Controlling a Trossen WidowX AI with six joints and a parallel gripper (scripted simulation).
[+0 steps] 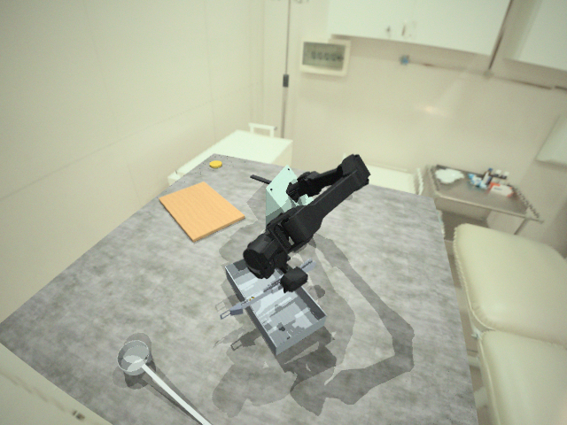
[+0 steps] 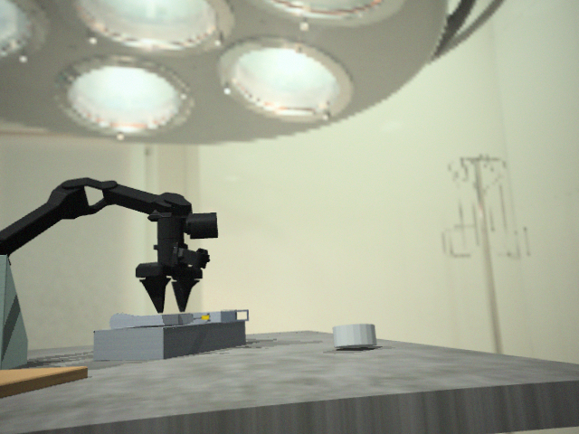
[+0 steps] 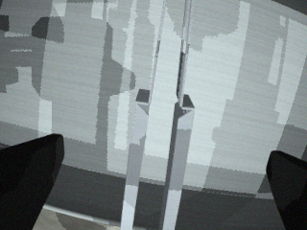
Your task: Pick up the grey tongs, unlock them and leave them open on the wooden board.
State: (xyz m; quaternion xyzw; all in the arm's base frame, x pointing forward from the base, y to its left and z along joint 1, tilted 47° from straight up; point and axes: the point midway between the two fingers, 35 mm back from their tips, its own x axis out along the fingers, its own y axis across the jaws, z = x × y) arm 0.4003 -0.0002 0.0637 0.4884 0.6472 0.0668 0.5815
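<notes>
The grey tongs (image 1: pixel 236 311) (image 2: pixel 177 319) (image 3: pixel 180 153) lie level across the roasting tin (image 1: pixel 298 338) (image 2: pixel 128 345) (image 3: pixel 96 182), their two arms close together. The hinge end, with a small wire loop and a yellow spot beside it, sticks out past one long wall; the tips reach over the opposite wall. My gripper (image 2: pixel 171 311) (image 3: pixel 169 154) is open and empty, pointing straight down. Its fingertips are just above the tongs, one to each side of the arms in the wrist view. The fingertips are hidden in the top view. The wooden board (image 1: pixel 201 210) (image 2: pixel 46 375) lies flat beyond the tin.
A pale green angled stand (image 1: pixel 276 197) is at the arm's base, near the board. A round grey container (image 1: pixel 133 357) (image 2: pixel 354 335) with a long white handle (image 1: pixel 174 393) is near the table's front left. A yellow disc (image 1: pixel 215 164) lies at the far corner.
</notes>
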